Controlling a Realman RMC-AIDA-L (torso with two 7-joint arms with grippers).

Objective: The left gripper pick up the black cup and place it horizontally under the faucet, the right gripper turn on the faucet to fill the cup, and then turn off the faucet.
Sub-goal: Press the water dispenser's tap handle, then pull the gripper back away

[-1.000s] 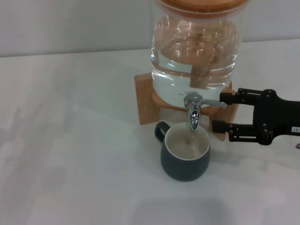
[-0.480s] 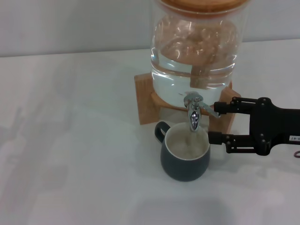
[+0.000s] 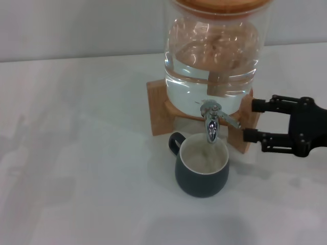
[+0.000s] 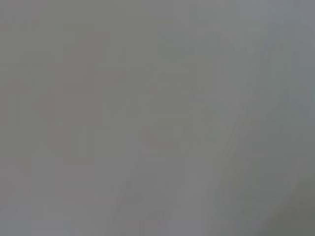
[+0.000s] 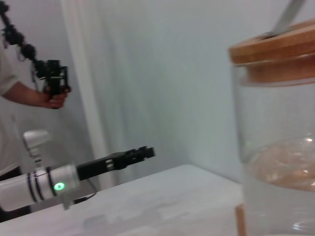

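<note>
The black cup (image 3: pixel 202 171) stands upright on the white table, handle to the back left, its cream inside right below the faucet (image 3: pixel 210 122). The faucet's thin lever (image 3: pixel 230 121) slants out to the right and toward the front. My right gripper (image 3: pixel 254 121) is open, just right of the lever's tip and apart from it, one finger (image 3: pixel 265 105) behind and one finger (image 3: pixel 260 136) in front. My left gripper (image 5: pixel 140 154) shows only in the right wrist view, far off over the table, on its white arm with a green light (image 5: pixel 59 186). The left wrist view is plain grey.
The clear glass dispenser (image 3: pixel 214 51) holds water and sits on a wooden stand (image 3: pixel 158 109); its wooden lid (image 5: pixel 275 59) shows in the right wrist view. A person (image 5: pixel 15 93) holding a dark rig stands beyond the table. The table edge (image 5: pixel 162 172) runs behind my left gripper.
My right gripper pushed left against the lever, swinging it toward the front, then drew back to the right off it. The cup has not moved.
</note>
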